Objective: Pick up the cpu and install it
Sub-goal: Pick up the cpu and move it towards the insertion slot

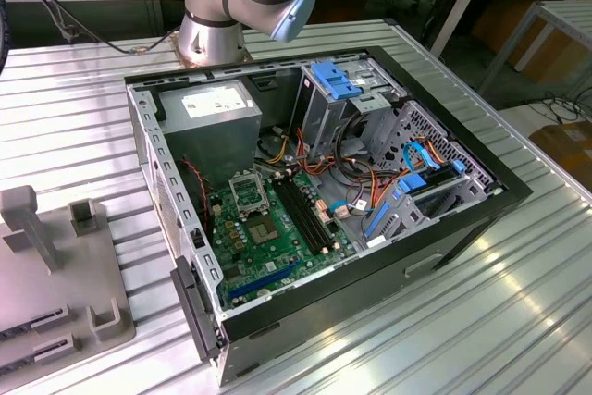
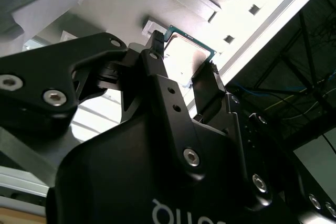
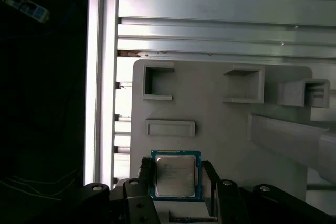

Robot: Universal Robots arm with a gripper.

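Note:
The cpu (image 3: 176, 176), a small square chip with a dull grey metal top and a green rim, sits between the two black fingers (image 3: 146, 181) of my gripper (image 3: 177, 174). The fingers press against its opposite edges, so the gripper is shut on it. In the second wrist view the cpu (image 2: 185, 55) shows its metal top at a slant between the same fingertips (image 2: 155, 51) of the gripper (image 2: 184, 60). Right behind it lies the light grey fixture plate (image 3: 220, 124) with its moulded pockets. In the exterior view the green motherboard (image 1: 268, 238) lies in the open computer case, with its silver cpu socket (image 1: 248, 193) uncovered.
The open black computer case (image 1: 462, 219) fills the middle of the ribbed metal table (image 1: 518, 321), with a power supply (image 1: 208, 108), black memory slots (image 1: 305, 215) and cable bundles inside. The grey fixture plate (image 1: 55, 265) lies at the exterior view's left. The arm's base (image 1: 217, 30) stands behind the case.

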